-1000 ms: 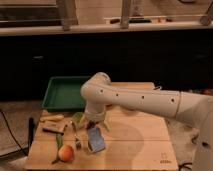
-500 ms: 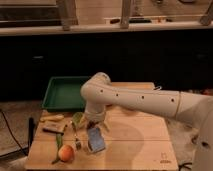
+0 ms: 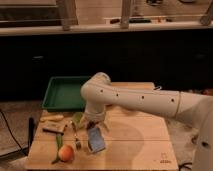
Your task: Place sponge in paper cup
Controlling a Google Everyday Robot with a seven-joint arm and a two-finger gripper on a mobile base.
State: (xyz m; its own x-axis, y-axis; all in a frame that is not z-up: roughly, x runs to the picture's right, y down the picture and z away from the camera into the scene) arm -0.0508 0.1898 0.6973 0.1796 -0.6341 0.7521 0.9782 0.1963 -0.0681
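The light-blue sponge (image 3: 96, 139) sits near the front of the wooden table (image 3: 135, 145), tilted, with its top edge right under my gripper (image 3: 95, 125). The gripper hangs from the bulky white arm (image 3: 135, 100), which reaches in from the right and bends down over the sponge. The open gripper does not hold the sponge but only hovers over it. The paper cup does not show; the arm may hide it.
A big green tray (image 3: 64, 93) stands at the table's back left. A pale green rounded object (image 3: 77, 118) lies left of the gripper. An orange fruit (image 3: 65, 152) sits at the front left, with a green stalk-like item (image 3: 58, 143) and some small utensils nearby.
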